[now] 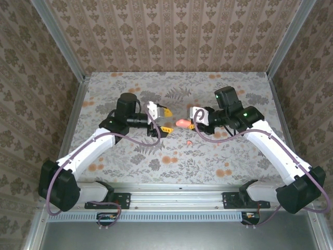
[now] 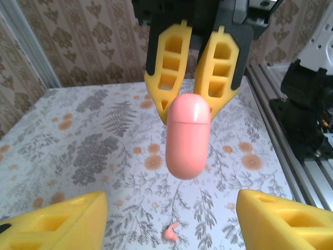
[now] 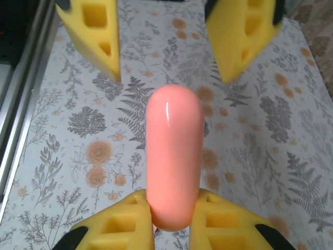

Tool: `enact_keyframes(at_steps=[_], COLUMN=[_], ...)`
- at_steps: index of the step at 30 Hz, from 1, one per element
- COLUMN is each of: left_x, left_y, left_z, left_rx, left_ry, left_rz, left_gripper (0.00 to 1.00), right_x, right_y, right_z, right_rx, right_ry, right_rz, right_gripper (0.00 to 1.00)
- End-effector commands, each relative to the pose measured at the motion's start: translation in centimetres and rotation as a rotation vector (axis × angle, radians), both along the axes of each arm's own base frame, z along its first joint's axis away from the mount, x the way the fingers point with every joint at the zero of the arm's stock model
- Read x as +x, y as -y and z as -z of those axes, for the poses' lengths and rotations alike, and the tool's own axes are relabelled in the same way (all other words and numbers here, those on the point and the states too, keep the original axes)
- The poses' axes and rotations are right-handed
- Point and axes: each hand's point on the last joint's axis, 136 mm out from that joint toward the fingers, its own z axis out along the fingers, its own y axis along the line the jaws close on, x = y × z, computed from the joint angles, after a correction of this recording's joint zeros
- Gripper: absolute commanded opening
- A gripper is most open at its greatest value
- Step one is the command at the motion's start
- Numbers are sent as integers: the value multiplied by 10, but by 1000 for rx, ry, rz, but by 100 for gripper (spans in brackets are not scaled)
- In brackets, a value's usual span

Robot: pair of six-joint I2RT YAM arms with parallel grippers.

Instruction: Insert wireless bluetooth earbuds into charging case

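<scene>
A coral-pink charging case (image 3: 174, 156), pill-shaped and closed, is held off the table by one end, with my right gripper (image 3: 174, 221) shut on it. In the top view the charging case (image 1: 182, 123) sticks out leftward from the right gripper (image 1: 191, 125) toward my left gripper (image 1: 167, 120), which stands open a short way off. From the left wrist the charging case (image 2: 188, 136) hangs ahead of the left gripper (image 2: 171, 224), beyond its fingertips. One coral-pink earbud (image 2: 170, 232) lies on the table below, and the earbud (image 1: 189, 141) sits just in front of the case.
A floral cloth covers the table (image 1: 229, 156), walled by patterned panels on three sides. An aluminium rail (image 1: 177, 190) runs along the near edge with both arm bases. The right arm's black base (image 2: 307, 120) stands at the right of the left wrist view.
</scene>
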Motion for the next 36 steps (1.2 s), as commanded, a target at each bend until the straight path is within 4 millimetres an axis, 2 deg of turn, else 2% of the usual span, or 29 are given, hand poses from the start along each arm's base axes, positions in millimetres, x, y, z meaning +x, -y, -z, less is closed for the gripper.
enact_keyframes(at_steps=[1, 10, 14, 18, 26, 34, 36], left_x=[-9, -21, -24, -27, -28, -29, -29], left_y=[2, 8, 10, 12, 11, 11, 10], left_z=[4, 4, 4, 4, 9, 12, 10], left_rx=[39, 42, 41, 41, 56, 76, 73], left_ry=[21, 10, 6, 1, -1, -10, -4], left_rz=[43, 83, 95, 106, 107, 118, 118], left_gripper=[67, 61, 53, 39, 40, 22, 18], right_x=[-9, -12, -12, -12, -11, -9, -6], right_y=[-6, -23, -27, -30, -32, -33, -32], right_z=[1, 6, 6, 7, 4, 5, 4], right_rx=[-31, -36, -34, -30, -24, -21, -11], right_ry=[32, 24, 24, 27, 45, 40, 39], right_rz=[-60, -118, -132, -137, -137, -123, -102], right_gripper=[16, 16, 16, 16, 15, 16, 23])
